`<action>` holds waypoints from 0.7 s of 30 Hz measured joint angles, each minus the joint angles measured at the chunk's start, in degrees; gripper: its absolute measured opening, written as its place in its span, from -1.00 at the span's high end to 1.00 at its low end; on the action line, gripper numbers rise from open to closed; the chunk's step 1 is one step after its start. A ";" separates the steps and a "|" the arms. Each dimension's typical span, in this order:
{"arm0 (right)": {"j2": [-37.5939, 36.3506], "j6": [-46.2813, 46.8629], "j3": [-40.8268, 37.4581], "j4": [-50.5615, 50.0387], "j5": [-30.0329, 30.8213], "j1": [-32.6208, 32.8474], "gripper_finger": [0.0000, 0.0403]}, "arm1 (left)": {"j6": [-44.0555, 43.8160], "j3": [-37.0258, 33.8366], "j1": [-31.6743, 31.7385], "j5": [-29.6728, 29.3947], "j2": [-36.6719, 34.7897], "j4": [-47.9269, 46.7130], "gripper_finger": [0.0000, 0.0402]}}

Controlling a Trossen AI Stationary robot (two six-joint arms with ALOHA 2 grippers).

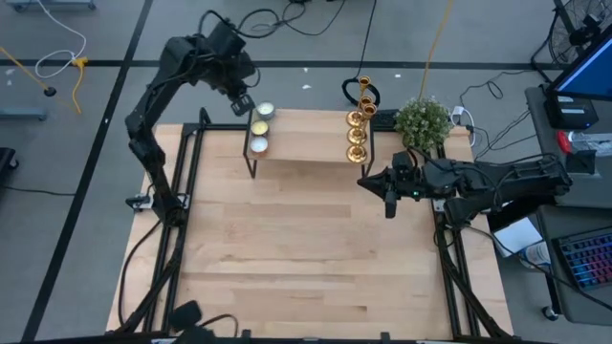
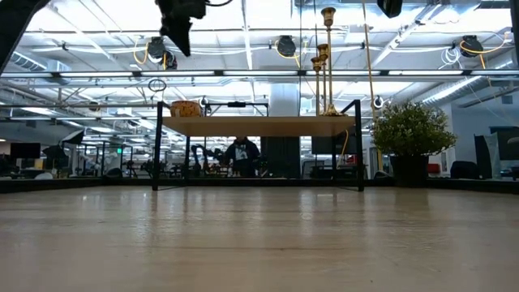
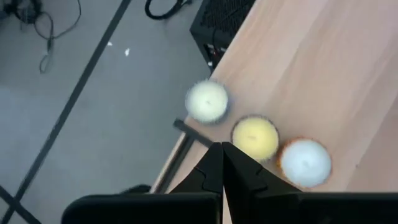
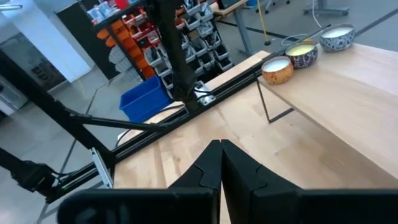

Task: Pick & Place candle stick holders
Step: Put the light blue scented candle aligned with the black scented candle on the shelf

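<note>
Candle stick holders (image 1: 358,122): three gold ones, standing upright in a close row on the raised shelf (image 1: 306,143), upper centre-right of the high view, just left of the potted plant (image 1: 423,120). In the low view they rise above the shelf top at upper centre. Neither hand touches them.

Right hand (image 1: 389,204): clenched, fingers pressed together, grasping nothing. It hovers over the worktop (image 1: 306,248) just below the shelf's right end in the high view, near the holders but apart from them. Its wrist view looks across the shelf toward the far row of candle cups.

Left hand (image 1: 240,103): also clenched and empty, still above the shelf's left end at upper left-centre, over the three tealight cups (image 3: 254,138).

Judged step: left hand withdrawing from the shelf; nothing picked. The right hand stays parked.

Next move calls for: drawing the left arm back away from the shelf, keeping the right hand where it is, shut. The holders stand tightly, so a wide approach risks toppling a neighbour.
</note>
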 joint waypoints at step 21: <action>0.16 0.04 0.00 0.25 -0.18 -0.64 1.00 | -10.17 -48.69 -1.73 4.51 -33.50 11.67 1.00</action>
